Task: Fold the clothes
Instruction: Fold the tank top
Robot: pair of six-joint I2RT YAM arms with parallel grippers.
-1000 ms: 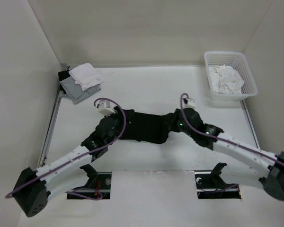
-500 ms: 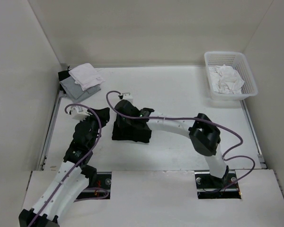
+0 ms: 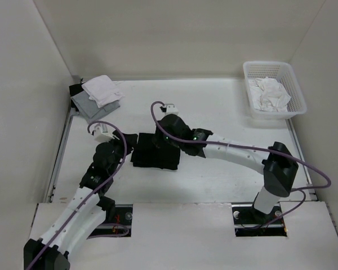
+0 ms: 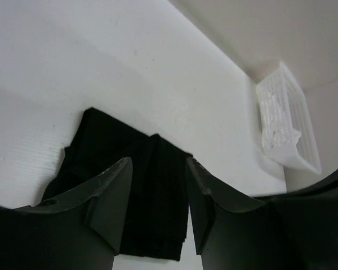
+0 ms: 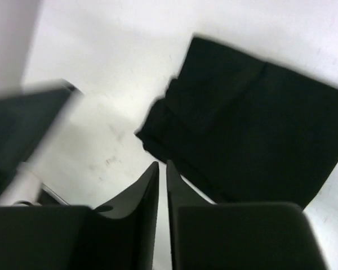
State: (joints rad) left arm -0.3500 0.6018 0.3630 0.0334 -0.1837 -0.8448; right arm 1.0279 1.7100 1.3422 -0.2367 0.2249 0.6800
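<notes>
The folded black fabric T-shirt (image 3: 156, 156) lies on your white bench (image 3: 214, 112). Your left claw (image 4: 158, 169) is released beside it. Your right claw (image 5: 162, 169), above it, is nearly clenched and empty.

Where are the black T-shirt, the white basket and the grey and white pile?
black T-shirt (image 3: 155, 158): top view, middle of the folded fabric.
white basket (image 3: 267, 68): top view, far mesh wall.
grey and white pile (image 3: 103, 90): top view, white top layer.
</notes>
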